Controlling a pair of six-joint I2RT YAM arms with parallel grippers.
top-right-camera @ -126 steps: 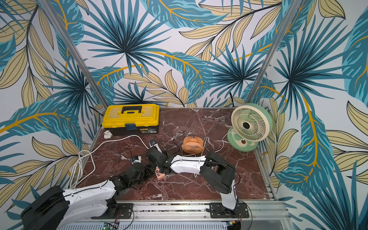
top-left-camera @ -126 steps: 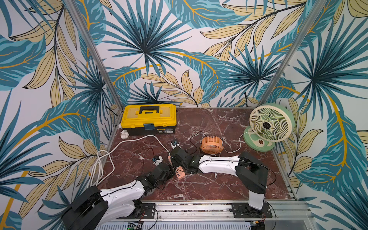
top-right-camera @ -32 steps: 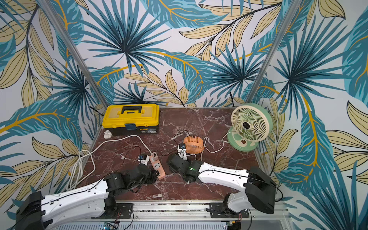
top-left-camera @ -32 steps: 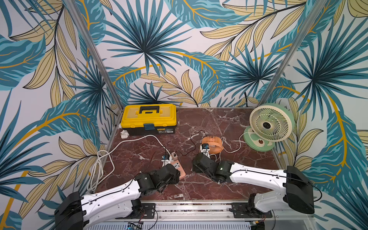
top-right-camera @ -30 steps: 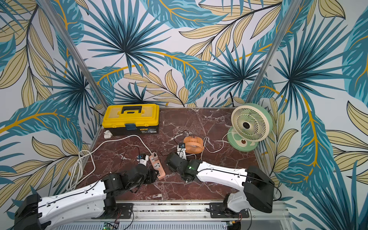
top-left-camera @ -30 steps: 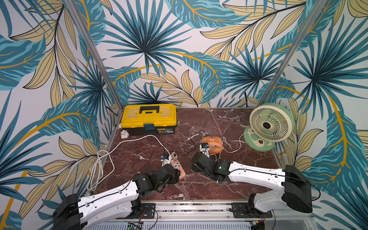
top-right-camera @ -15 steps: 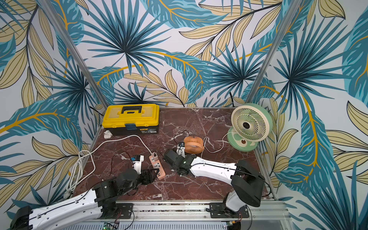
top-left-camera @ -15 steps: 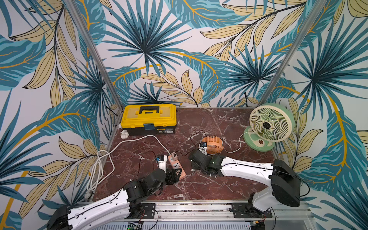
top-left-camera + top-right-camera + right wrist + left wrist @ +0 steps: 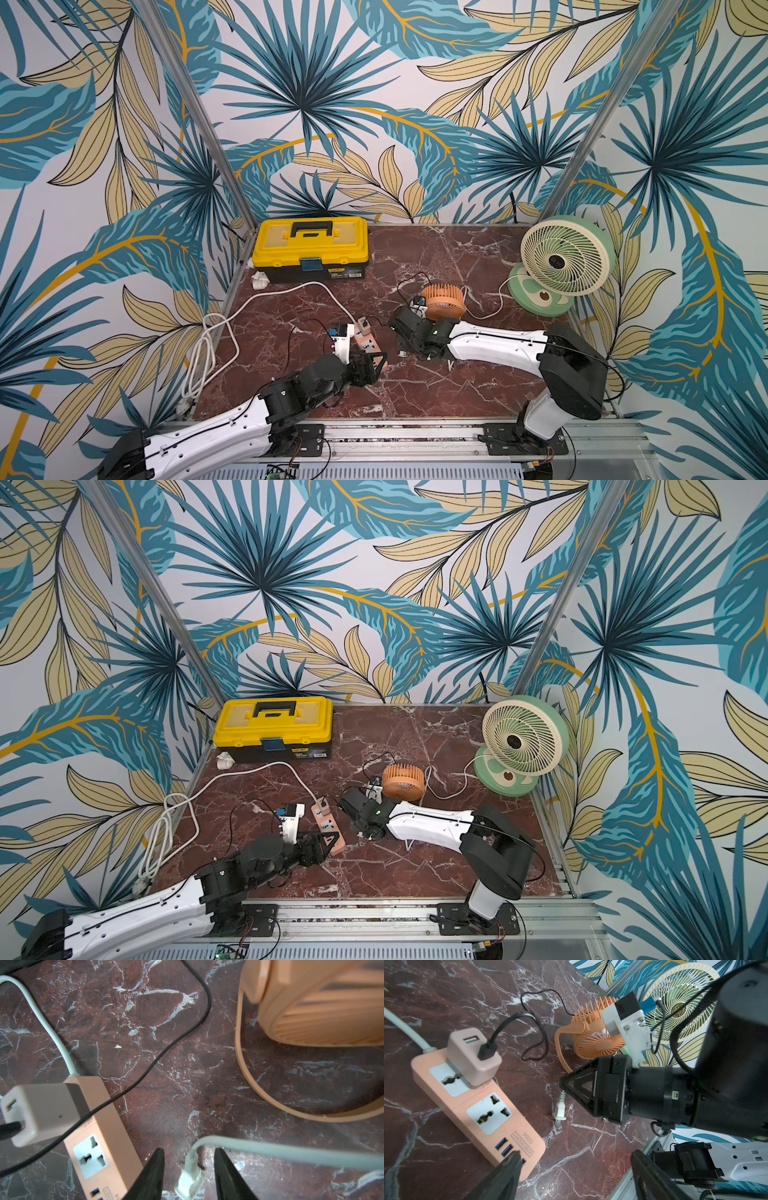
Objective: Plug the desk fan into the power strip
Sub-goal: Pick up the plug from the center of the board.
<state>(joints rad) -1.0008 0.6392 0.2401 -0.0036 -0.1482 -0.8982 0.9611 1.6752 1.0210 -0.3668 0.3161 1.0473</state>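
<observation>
Toward front edge of counter (image 9: 436, 390): right gripper (image 9: 189, 1151) jaws apart, straddling flat white plug (image 9: 190, 1180); left gripper (image 9: 575, 1154) spread wide at USB end of slim salmon power strip (image 9: 460, 1101).

My gripper fingers (image 9: 149, 1178) are black and my arms (image 9: 490, 353) white. The power strip (image 9: 477, 1105) is salmon-orange with white socket faces and blue USB ports, and the plug (image 9: 189, 1182) is white. The table (image 9: 436, 257) is dark red marble with white veins. The far left toolbox (image 9: 311, 241) is yellow, the small fan (image 9: 442, 301) orange, and the far right desk fan (image 9: 565, 257) pale green and cream.
</observation>
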